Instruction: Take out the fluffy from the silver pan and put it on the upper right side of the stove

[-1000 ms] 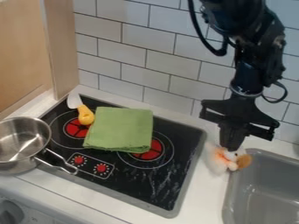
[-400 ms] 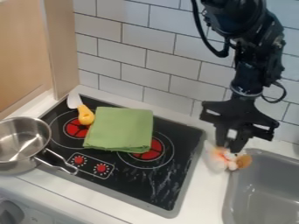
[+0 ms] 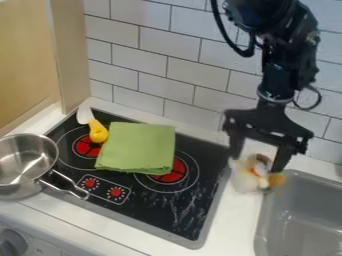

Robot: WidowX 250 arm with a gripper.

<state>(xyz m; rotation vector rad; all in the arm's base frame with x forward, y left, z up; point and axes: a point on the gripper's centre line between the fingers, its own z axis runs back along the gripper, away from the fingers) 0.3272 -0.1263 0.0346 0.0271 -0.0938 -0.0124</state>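
The fluffy (image 3: pixel 244 182), white with orange and brown (rather blurred, mind), is at the sink's (image 3: pixel 300 220) edge below the gripper's (image 3: pixel 256 163) parted jaws, the shiny silver pan (image 3: pixel 25 165) far left.

From above, at close range, the single camera looks slantwise down on the stove (image 3: pixel 180 210).

Glossy metal pan (image 3: pixel 23 165); matt green cloth (image 3: pixel 137 147); smooth glossy stove (image 3: pixel 180 210).

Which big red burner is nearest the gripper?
The right-hand burner, partly under the green cloth; the other burner sits left, by the yellow handle.
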